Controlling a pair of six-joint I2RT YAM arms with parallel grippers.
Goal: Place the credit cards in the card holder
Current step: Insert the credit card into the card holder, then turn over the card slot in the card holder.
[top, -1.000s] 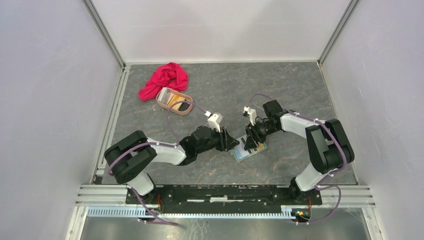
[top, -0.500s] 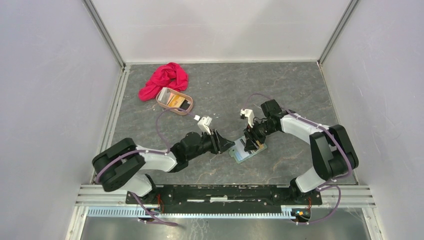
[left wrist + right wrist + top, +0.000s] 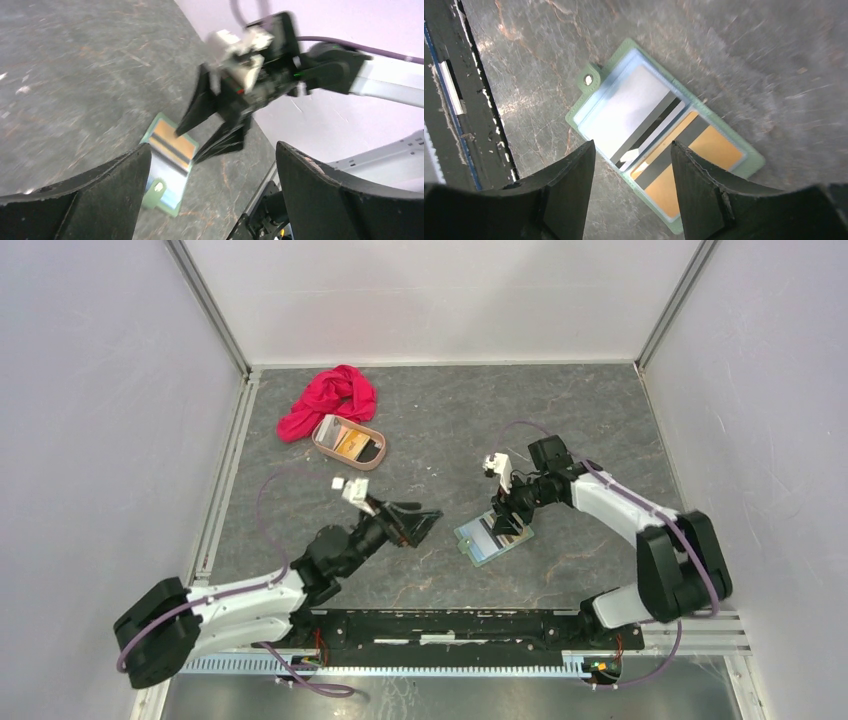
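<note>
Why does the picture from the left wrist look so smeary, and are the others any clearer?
Left wrist view: table and right arm are streaked, which looks like motion blur; its own fingers are dark, soft shapes. Right wrist view: the wallet is crisp, but the table toward the upper right smears. Top view: sharp except for the blurred left arm, and evenly lit, with only faint shadows.

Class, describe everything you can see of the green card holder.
The card holder is a sage-green wallet lying open and flat on the grey table, pale blue pockets up, a snap tab at one edge. A dark-striped orange card and a silvery-white card sit in its pockets. The open right gripper hangs just above.
</note>
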